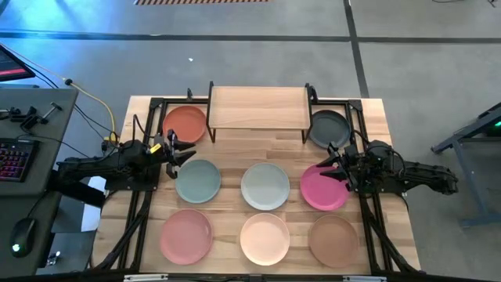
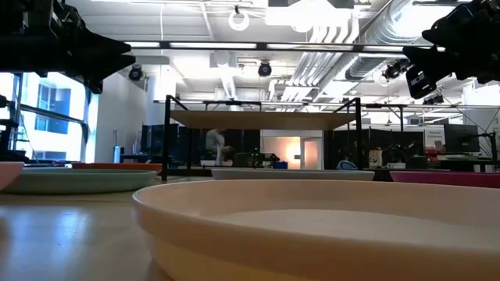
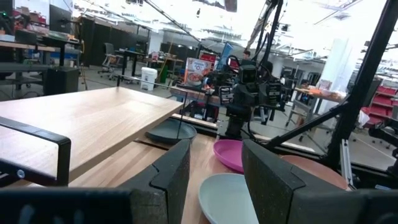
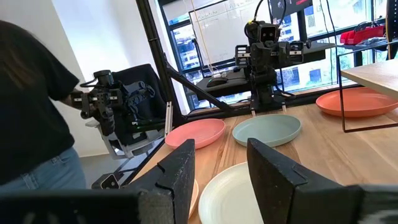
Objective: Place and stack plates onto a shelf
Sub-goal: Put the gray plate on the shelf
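while both jaws gape empty, sage plate (image 1: pixel 198 180) beside left gripper (image 1: pixel 186 150), magenta plate (image 1: pixel 322 189) under right gripper (image 1: pixel 328 160)

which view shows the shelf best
The high view: the shelf shows whole from above, bare top, between the orange plate and grey plate. The low view gives only its edge and legs, the left wrist view part of its top, the right wrist view one corner.

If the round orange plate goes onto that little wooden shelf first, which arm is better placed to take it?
The left. Its open left gripper hovers just below the round orange plate, beside the small wooden shelf. The right gripper, also open, sits across the table over the magenta plate.
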